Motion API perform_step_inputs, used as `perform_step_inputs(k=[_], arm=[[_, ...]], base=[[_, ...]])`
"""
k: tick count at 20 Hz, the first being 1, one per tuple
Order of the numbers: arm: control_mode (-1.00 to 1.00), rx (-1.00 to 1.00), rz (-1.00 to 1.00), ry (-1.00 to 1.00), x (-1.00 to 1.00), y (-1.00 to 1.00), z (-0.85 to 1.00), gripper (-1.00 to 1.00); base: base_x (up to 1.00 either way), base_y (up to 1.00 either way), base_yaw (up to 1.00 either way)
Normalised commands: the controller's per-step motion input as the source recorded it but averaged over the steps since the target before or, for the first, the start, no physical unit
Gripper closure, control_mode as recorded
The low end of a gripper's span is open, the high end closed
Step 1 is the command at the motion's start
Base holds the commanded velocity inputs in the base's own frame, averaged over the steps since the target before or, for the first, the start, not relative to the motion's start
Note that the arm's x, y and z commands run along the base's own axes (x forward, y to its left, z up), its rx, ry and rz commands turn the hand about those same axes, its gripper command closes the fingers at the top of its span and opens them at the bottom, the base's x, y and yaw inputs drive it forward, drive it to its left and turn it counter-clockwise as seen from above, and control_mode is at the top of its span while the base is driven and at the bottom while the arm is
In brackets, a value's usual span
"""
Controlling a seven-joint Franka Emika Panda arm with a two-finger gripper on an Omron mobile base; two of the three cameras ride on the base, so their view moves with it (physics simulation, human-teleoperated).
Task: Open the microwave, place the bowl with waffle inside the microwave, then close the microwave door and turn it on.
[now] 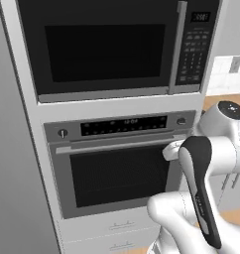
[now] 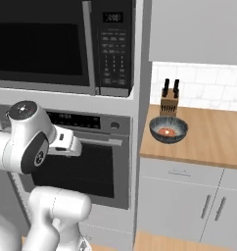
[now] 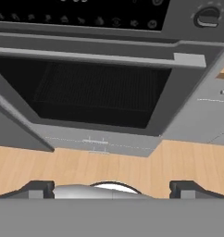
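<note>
Sitting on the wooden bench (image 2: 213, 132) beside a knife block (image 2: 169, 100), the bowl (image 2: 168, 130) is holding the waffle (image 2: 166, 131), well apart from the shut microwave door (image 1: 104, 47). The end effector (image 3: 112, 189) is spreading wide, gripping nothing, facing the wall oven (image 1: 117, 163) under the microwave (image 2: 66, 44).

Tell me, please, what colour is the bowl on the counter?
The bowl is dark grey-blue, with orange-brown food inside; the right base view shows it best.
</note>
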Motion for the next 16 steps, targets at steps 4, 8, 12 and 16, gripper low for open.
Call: perform_step_inputs(k=[4, 8, 12, 16], arm=[[1.00, 0.00, 0.00, 0.00, 0.00, 0.00, 0.00, -1.00], [1.00, 0.00, 0.00, 0.00, 0.00, 0.00, 0.00, -1.00], [1.00, 0.00, 0.00, 0.00, 0.00, 0.00, 0.00, -1.00], [1.00, 0.00, 0.00, 0.00, 0.00, 0.00, 0.00, -1.00]], base=[[-0.15, -0.24, 0.13], [-0.02, -0.38, 0.16], [-0.03, -0.53, 0.16], [0.00, -0.54, 0.16]])
